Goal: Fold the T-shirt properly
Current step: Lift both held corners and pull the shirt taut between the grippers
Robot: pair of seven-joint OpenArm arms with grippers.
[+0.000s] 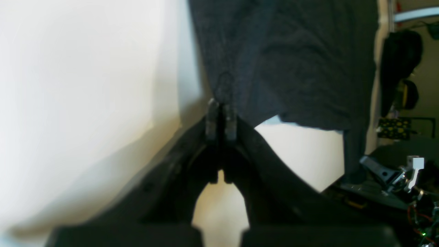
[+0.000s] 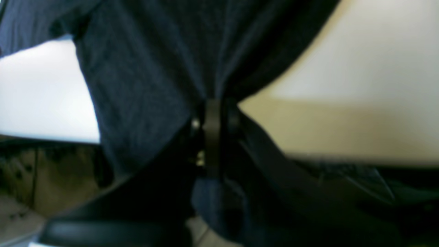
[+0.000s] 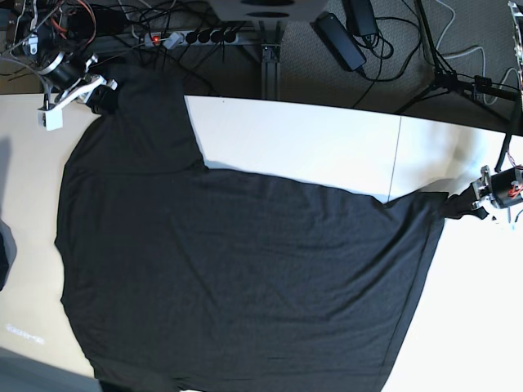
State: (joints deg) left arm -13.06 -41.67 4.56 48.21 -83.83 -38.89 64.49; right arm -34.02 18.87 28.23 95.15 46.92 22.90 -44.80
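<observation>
Lying spread across the pale tabletop [image 3: 310, 147], the large dark charcoal soft knit T-shirt [image 3: 237, 278] covers most of the surface in the base view, with no print showing on its upper side. The left gripper [image 1: 221, 103] has its fingers pressed together, pinching a bunched edge of the cloth at the shirt's corner near the tabletop's edge. The right gripper [image 2: 213, 103] likewise has its fingers closed on a gathered fold of the fabric, at the corner by the black cables [image 3: 163, 33] behind the tabletop. The cloth is slack between the two held corners.
</observation>
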